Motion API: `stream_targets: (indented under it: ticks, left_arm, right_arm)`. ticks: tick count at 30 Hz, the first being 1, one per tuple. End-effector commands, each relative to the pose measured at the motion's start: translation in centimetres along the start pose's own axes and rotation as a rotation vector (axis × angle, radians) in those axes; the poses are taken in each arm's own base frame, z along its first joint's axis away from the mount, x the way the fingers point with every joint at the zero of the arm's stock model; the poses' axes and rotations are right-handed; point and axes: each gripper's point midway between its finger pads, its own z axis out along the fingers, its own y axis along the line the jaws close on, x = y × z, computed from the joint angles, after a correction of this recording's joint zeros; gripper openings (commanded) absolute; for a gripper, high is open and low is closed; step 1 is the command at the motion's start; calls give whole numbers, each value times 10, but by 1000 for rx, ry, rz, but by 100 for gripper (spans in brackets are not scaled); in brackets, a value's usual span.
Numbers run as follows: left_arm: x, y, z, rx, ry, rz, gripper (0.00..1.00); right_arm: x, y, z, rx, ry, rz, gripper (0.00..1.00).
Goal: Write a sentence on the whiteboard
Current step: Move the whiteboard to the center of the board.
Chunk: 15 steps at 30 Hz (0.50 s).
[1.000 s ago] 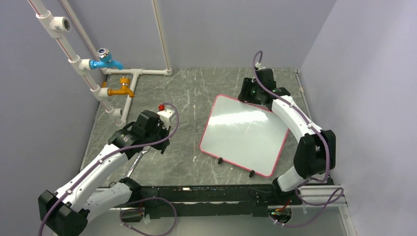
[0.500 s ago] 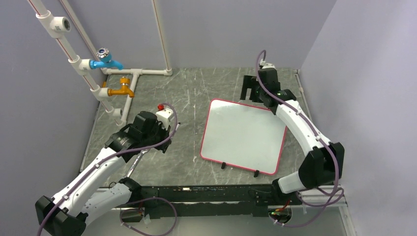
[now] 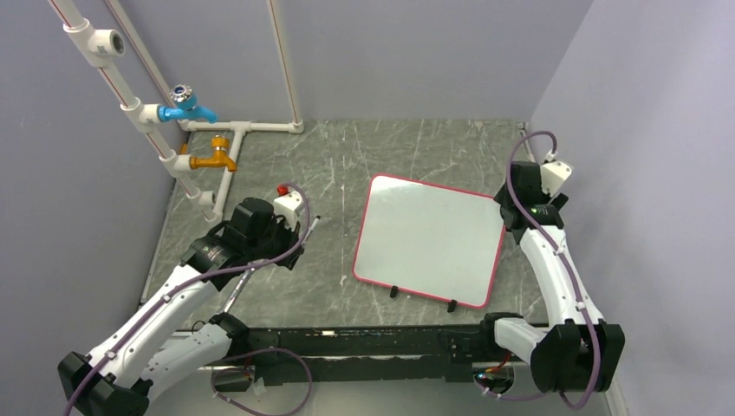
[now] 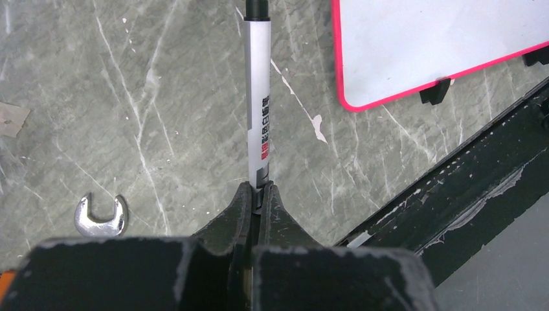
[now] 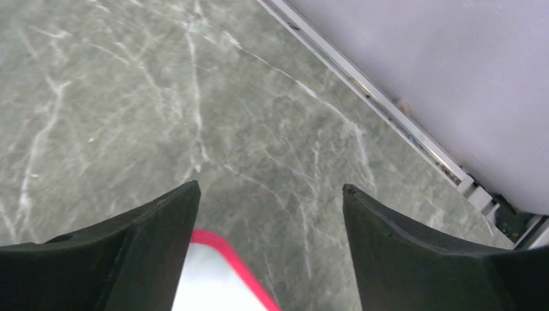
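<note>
The whiteboard [image 3: 429,240], white with a red-pink rim and black feet on its near edge, lies flat right of the table's middle; its face is blank. One corner shows in the left wrist view [image 4: 440,39] and another in the right wrist view [image 5: 207,285]. My left gripper [image 4: 259,191] is shut on a silver marker [image 4: 259,97] whose black end points away from the jaws. It hovers over the marble left of the board [image 3: 297,234]. My right gripper [image 5: 270,188] is open and holds nothing, just past the board's far right corner [image 3: 513,208].
A steel wrench [image 4: 98,217] lies on the marble near the left arm. White pipes with a blue tap [image 3: 186,108] and an orange tap [image 3: 215,160] stand at the back left. Walls close in the back and right; a black rail [image 3: 373,342] runs along the near edge.
The right gripper let go of the board's far edge, opened, and the arm swung back to the board's right side. The board settled flat and squarer. The left arm barely moved.
</note>
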Motion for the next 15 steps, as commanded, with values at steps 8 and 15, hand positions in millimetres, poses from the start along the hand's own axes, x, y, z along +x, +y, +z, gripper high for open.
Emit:
stream_targets:
  ticks: [8,15]
  left_arm:
    - [-6,-8,2,28,-29,34,0]
    - [-6,-7,2,22,-28,35,0]
  right_arm:
    - [27,-35,14,71,26,127,74]
    - [45,-17,9,-81,73,95,67]
